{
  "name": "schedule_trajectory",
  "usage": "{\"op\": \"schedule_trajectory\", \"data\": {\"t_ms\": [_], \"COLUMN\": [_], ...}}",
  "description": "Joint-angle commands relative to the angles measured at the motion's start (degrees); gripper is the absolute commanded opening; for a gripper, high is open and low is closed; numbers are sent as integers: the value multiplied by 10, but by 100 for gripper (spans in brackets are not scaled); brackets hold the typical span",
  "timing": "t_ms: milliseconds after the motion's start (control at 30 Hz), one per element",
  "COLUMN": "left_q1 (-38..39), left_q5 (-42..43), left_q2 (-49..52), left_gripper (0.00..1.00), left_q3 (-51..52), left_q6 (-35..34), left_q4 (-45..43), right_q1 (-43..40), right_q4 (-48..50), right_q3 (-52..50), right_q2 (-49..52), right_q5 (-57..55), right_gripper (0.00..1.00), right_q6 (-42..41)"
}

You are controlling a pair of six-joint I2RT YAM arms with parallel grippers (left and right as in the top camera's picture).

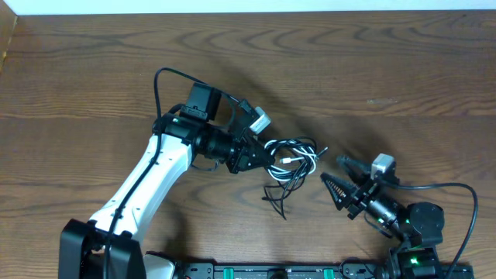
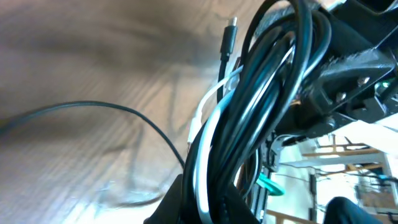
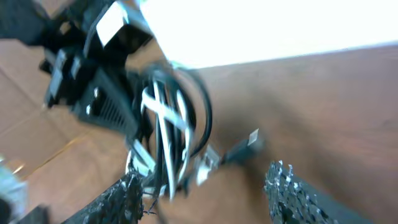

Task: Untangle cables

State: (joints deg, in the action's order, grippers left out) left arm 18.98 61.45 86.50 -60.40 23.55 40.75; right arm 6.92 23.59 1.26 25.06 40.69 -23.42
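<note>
The cables (image 1: 293, 157) are a tangled bundle of one white and two black cords near the table's middle. A loose black end (image 1: 276, 199) trails toward the front. My left gripper (image 1: 260, 160) is shut on the bundle's left side. In the left wrist view the cables (image 2: 261, 93) rise from between the jaws (image 2: 211, 202), with a small plug (image 2: 231, 30) at the top. My right gripper (image 1: 341, 177) is open and empty, just right of the bundle. In the right wrist view the cables (image 3: 166, 118) hang ahead of the open fingers (image 3: 205, 199), with a plug end (image 3: 250, 139) pointing right.
The wooden table (image 1: 403, 70) stretches behind and to both sides. The left arm's white body (image 1: 147, 186) runs from the front left. The left arm's black gripper housing (image 3: 87, 81) fills the upper left of the right wrist view. A thick black arm cable (image 1: 457, 194) loops at the right.
</note>
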Motion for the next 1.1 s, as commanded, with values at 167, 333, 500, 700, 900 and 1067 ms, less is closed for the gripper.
{"op": "schedule_trajectory", "data": {"t_ms": [167, 333, 500, 700, 900, 1067], "left_q1": [2, 28, 57, 71, 77, 77], "left_q5": [41, 39, 19, 21, 26, 31], "left_q2": [6, 6, 6, 6, 6, 6], "left_gripper": [8, 8, 8, 8, 7, 8], "left_q3": [2, 2, 2, 2, 2, 2], "left_q6": [24, 24, 24, 24, 23, 21], "left_q4": [4, 4, 4, 4, 4, 3], "right_q1": [-3, -3, -3, -3, 5, 10], "right_q4": [57, 61, 63, 49, 32, -1], "right_q3": [11, 11, 11, 11, 11, 11], "right_q2": [-3, -3, -3, -3, -3, -3], "right_q5": [-31, -33, -61, -62, -40, -38], "right_gripper": [61, 61, 60, 57, 54, 53], "right_q6": [21, 21, 21, 21, 20, 20]}}
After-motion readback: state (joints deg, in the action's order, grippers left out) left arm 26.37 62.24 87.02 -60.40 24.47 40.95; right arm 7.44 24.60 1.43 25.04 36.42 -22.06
